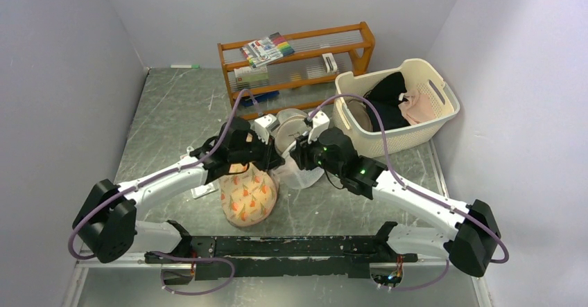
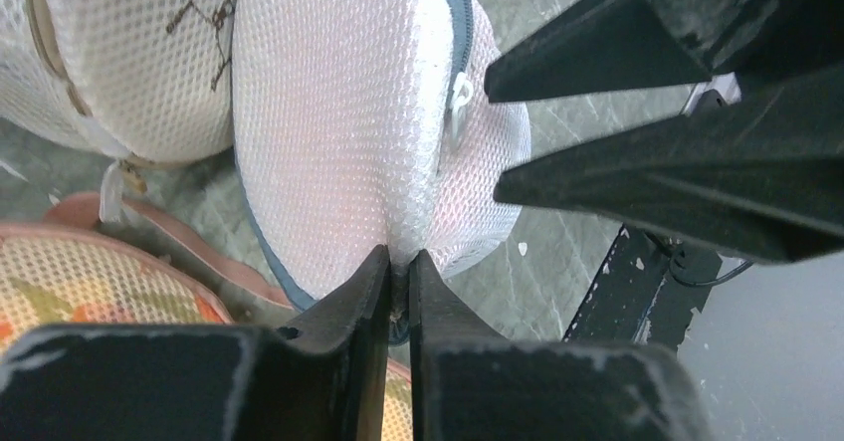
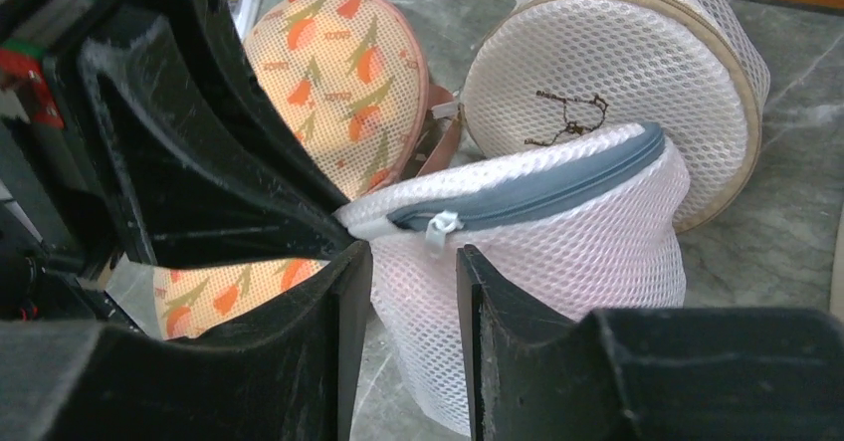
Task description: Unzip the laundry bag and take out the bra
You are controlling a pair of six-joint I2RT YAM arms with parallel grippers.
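The laundry bag [image 3: 557, 242] is white mesh with a grey-blue zipper [image 3: 537, 187] that is closed; it lies on its side between both arms [image 1: 302, 175]. A faint pink shows through the mesh; the bra itself is hidden. My left gripper [image 2: 398, 262] is shut, pinching a fold of the bag's mesh [image 2: 338, 122] near its edge. My right gripper [image 3: 413, 262] is open, its fingers just in front of the white zipper pull [image 3: 441, 228], not touching it. The pull also shows in the left wrist view [image 2: 458, 103].
A peach floral pouch [image 1: 247, 196] lies just left of the bag. A similar round mesh bag with dark print [image 3: 597, 73] stands behind it. A cream laundry basket [image 1: 430, 130] with clothes is at right, a wooden rack [image 1: 298, 57] at the back.
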